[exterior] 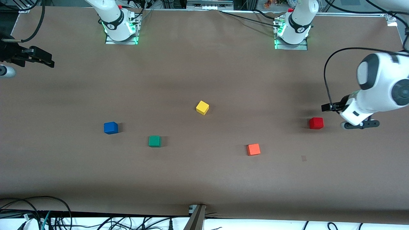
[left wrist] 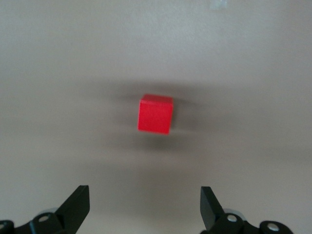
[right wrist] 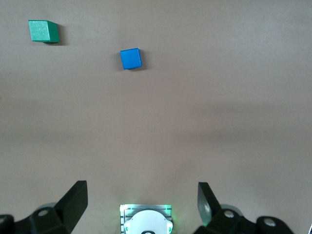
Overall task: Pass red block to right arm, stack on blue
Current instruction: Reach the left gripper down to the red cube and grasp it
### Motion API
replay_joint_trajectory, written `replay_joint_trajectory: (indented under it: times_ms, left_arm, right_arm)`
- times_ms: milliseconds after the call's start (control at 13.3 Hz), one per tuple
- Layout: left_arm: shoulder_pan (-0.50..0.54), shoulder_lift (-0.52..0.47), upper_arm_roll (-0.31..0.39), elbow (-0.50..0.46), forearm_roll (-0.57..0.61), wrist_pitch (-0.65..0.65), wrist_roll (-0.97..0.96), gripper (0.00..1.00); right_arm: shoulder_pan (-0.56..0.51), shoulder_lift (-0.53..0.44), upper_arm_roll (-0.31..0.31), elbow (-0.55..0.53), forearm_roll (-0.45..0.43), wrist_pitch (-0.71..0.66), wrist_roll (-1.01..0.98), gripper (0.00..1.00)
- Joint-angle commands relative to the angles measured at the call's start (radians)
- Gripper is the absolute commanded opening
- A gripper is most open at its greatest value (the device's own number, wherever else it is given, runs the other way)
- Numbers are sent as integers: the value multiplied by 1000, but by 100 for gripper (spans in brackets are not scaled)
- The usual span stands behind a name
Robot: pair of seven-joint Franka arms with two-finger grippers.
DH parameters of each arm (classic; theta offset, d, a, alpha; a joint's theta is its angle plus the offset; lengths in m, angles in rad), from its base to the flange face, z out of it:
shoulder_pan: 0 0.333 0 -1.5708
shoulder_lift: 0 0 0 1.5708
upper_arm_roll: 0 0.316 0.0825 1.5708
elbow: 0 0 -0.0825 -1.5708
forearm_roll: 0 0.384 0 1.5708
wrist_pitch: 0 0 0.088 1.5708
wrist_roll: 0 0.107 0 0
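The red block (exterior: 316, 123) sits on the brown table toward the left arm's end. My left gripper (exterior: 361, 124) hangs over the table just beside it, toward the table's end. In the left wrist view the gripper (left wrist: 145, 207) is open and empty, and the red block (left wrist: 156, 114) lies ahead of the fingers, apart from them. The blue cube (exterior: 111, 127) sits toward the right arm's end. My right gripper (exterior: 38, 58) waits high over that end of the table. In the right wrist view the gripper (right wrist: 143, 202) is open and empty, with the blue cube (right wrist: 130, 58) well away from it.
A green cube (exterior: 154, 141) lies beside the blue cube, slightly nearer the front camera, and also shows in the right wrist view (right wrist: 44, 30). A yellow cube (exterior: 202, 107) sits mid-table. An orange-red cube (exterior: 253, 149) lies nearer the front camera than the red block. Cables run along the table's near edge.
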Motion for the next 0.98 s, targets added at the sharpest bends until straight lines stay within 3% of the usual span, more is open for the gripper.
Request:
replay_joint_trajectory:
  times_ms: [0, 226, 376, 903]
  left_arm:
    - [-2, 2, -5, -114, 31, 173, 9, 100]
    - [-2, 29, -8, -205, 31, 374, 8, 100]
    - [-5, 78, -8, -214, 34, 468, 12, 100]
    - [15, 157, -2, -207, 89, 569, 89, 100]
  right_arm:
    - [-5, 6, 1, 17, 8, -1, -6, 100]
    - [-5, 6, 1, 17, 8, -1, -8, 100]
    - [-5, 12, -2, 17, 8, -1, -8, 100]
    - [-5, 13, 1, 17, 8, -3, -8, 100]
